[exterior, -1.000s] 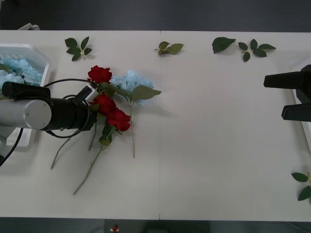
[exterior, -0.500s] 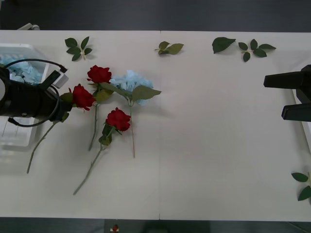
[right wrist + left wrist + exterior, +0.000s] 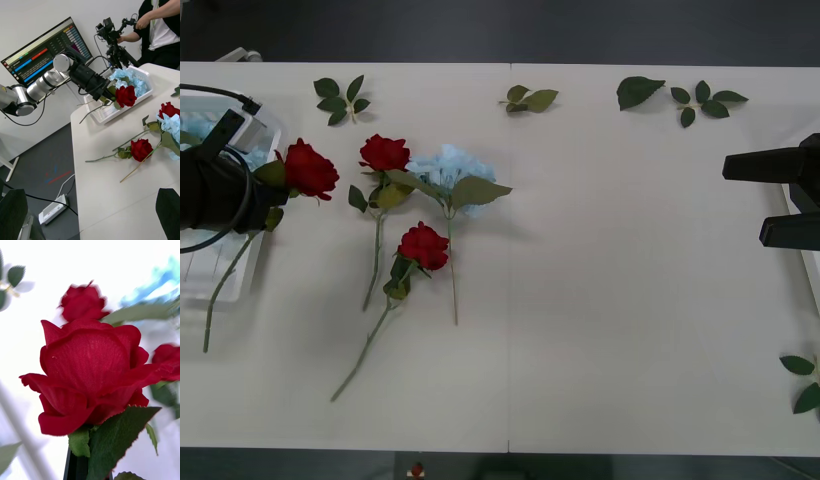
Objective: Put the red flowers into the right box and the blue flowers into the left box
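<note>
Now that the left gripper (image 3: 268, 190), jaws clamped on a red rose (image 3: 308, 170), has pulled back over the left box (image 3: 268, 122), that rose sits beside the wrong box.

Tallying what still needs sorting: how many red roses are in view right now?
3. One rose is held by the left gripper beside the left box. Two lie on the table: one against the blue flower, one nearer the robot. Others may be hidden.

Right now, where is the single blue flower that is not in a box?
In the front view the blue flower lies on the table's left half, touching the upper lying red rose.
</note>
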Robot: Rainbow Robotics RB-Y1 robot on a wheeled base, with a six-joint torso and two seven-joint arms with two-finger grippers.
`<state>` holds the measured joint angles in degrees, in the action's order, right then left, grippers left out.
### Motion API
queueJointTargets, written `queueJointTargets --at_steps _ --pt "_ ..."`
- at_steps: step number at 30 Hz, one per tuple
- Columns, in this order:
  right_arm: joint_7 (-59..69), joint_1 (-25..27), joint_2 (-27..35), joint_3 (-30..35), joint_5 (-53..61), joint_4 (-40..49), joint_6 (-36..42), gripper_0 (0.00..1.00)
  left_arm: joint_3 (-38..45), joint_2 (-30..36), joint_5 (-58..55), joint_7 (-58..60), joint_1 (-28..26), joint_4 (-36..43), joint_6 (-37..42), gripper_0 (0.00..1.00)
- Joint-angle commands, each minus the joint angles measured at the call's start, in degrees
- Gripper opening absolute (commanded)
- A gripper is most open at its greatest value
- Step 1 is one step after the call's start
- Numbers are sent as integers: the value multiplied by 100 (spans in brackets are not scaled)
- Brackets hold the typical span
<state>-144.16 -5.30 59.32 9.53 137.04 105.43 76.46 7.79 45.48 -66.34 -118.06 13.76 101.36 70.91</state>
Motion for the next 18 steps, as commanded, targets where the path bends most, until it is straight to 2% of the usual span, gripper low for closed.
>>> queueJointTargets --at_steps 1,10,18 --pt "-191 -32 159 31 87 39 1 100 -243 -48 -960 -42 -22 226 -587 0" --pt "-191 -32 159 31 87 39 1 100 -1588 -356 -2673 -218 22 648 -2406 0" --pt "-191 -32 159 31 87 39 1 100 -2300 -892 -3385 -385 30 1465 -3338 0"
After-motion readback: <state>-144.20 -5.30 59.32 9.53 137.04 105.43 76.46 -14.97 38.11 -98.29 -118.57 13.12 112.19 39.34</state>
